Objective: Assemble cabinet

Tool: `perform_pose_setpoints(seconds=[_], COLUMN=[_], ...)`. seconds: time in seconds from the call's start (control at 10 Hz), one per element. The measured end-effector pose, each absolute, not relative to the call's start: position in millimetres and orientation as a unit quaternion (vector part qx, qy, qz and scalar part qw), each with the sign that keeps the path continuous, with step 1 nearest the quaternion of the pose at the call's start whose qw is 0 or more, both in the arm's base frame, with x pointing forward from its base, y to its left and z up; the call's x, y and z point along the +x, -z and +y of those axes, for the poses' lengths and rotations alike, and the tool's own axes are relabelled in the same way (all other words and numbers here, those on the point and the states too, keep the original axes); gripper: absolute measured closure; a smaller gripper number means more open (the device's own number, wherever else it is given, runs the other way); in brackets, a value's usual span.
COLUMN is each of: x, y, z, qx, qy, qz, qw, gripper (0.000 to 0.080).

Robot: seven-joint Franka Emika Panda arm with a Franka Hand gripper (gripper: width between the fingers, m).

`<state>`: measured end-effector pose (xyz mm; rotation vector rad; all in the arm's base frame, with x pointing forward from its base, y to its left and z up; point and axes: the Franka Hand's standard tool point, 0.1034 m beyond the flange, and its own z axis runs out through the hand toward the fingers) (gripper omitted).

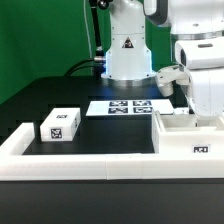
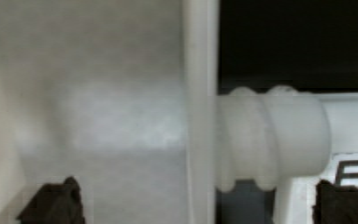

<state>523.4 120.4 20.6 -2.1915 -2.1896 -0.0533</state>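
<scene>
The cabinet (image 1: 190,138) is a large white box with a tag on its front, at the exterior view's right. My arm hangs straight over it, and the gripper's fingers are hidden behind the hand and the box's wall. In the wrist view the gripper (image 2: 202,206) is open wide. Its dark fingertips (image 2: 55,202) stand on either side of a white cabinet wall (image 2: 105,110) and a ribbed white part (image 2: 265,135) that bears a tag. I see no touch between the pads and the wall. A smaller white tagged box (image 1: 60,125) lies at the exterior view's left.
The long low white L-shaped rail (image 1: 95,165) runs along the front and up the left side. The marker board (image 1: 125,105) lies in front of the robot base (image 1: 128,55). The table top is black.
</scene>
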Motion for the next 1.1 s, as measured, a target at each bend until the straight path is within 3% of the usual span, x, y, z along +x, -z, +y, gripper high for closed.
perform_pose_setpoints(seconds=[0.4, 0.8, 1.1], x=[523.8, 511.4, 485.3], y=[-22.0, -68.2, -68.7], z=[120.1, 126.6, 157.8], qx=[-0.708, -0.714, -0.719], qy=[0.017, 0.018, 0.015], qz=[-0.706, -0.7, -0.695], qw=[0.021, 0.006, 0.017], gripper=[0.015, 0.015, 0.015])
